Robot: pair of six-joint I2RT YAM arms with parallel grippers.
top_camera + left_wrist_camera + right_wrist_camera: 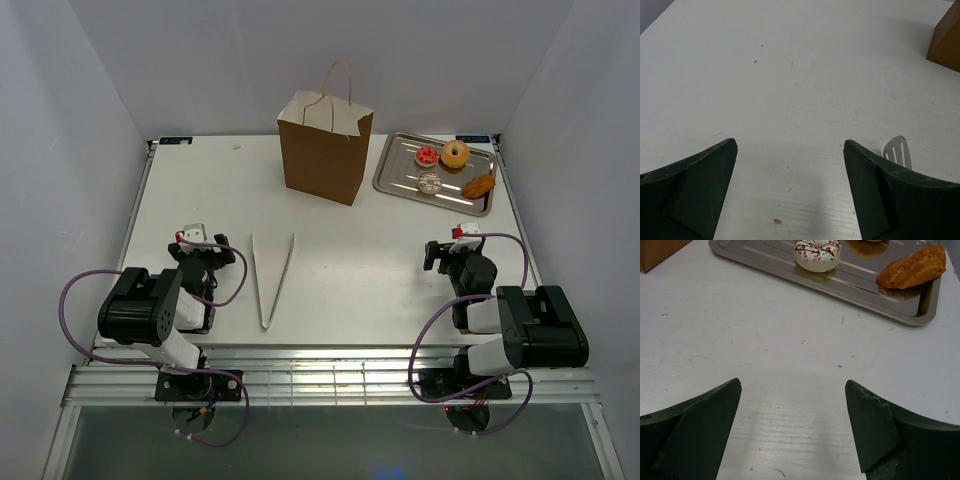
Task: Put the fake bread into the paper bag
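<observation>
On the table's left, one left gripper (790, 145) hangs with jaws apart, holding nothing. One pair of tongs (272, 280) lies just beside it, and one bag (325, 150) stands upright farther back. Then comes one tray (403, 163) carrying four breads (donut (455, 153), tart (427, 156), speckled round (430, 183), bun (479, 186)), all outside the bag. One right gripper (792, 382) is spread wide too, also bare.

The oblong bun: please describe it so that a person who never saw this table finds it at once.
Find the silver tray at the far right of the table, beside the brown paper bag. The bun lies at the tray's near right corner. It alone is long and golden-brown; the three other pastries are round.
</observation>
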